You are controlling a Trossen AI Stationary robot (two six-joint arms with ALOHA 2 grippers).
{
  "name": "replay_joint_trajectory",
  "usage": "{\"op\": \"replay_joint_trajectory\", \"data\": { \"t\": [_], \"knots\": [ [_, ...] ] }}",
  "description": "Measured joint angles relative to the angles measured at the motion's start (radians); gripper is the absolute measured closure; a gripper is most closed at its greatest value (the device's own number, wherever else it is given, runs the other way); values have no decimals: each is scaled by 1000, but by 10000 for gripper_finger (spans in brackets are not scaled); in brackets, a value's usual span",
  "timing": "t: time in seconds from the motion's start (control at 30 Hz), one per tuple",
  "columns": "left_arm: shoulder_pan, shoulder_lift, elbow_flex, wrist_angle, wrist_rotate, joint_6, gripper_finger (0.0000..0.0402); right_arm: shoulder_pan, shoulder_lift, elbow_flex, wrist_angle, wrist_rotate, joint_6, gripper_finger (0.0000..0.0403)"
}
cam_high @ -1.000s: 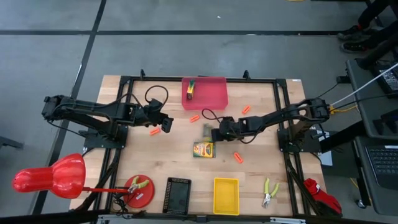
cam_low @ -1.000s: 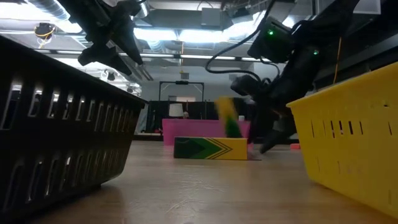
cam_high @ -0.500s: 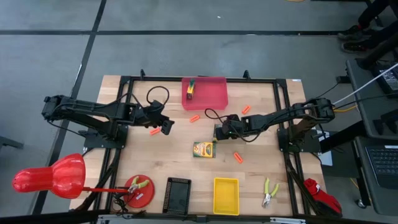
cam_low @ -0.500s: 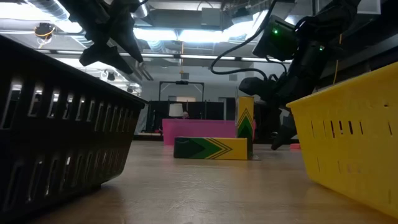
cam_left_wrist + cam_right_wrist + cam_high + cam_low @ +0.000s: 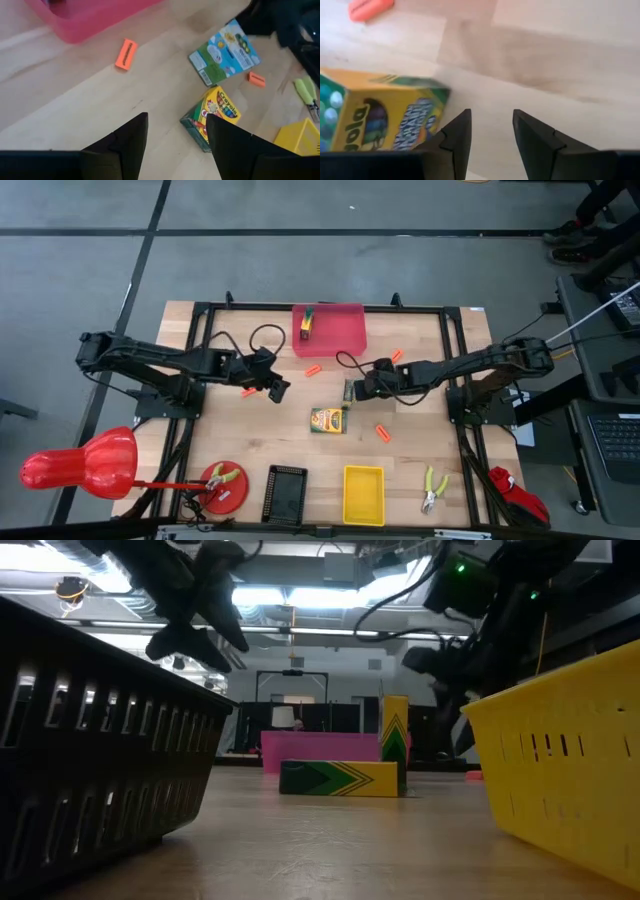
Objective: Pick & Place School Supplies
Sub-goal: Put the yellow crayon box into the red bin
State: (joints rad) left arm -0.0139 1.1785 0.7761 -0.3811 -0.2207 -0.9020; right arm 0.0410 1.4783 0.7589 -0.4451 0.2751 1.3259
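Left gripper [image 5: 281, 389] hangs spread and empty, one block [image 5: 307, 320] sits in the far pink bin [image 5: 342, 332], and mid-table are two crayon boxes, the flat crayon box [image 5: 327, 419] and the upright crayon box [image 5: 348, 390], which the unclenched right gripper [image 5: 360, 386] has since backed off.

You look straight down on the bench [image 5: 250, 430]; low view looks level; both share the flat crayon box [image 5: 327, 420].

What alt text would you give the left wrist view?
The left gripper, fingers open and empty, hovers above a wooden table near a Crayola crayon box. A blue-green printed box lies beyond it, with two orange pieces and a pink bin.
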Motion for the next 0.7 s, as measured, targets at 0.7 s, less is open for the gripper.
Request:
{"op": "replay_joint_trajectory", "data": {
  "t": [0.7],
  "knots": [
    [109,501,520,-194,79,-69,169,137,-333,1,-289,154,5,254]
  ]
}}
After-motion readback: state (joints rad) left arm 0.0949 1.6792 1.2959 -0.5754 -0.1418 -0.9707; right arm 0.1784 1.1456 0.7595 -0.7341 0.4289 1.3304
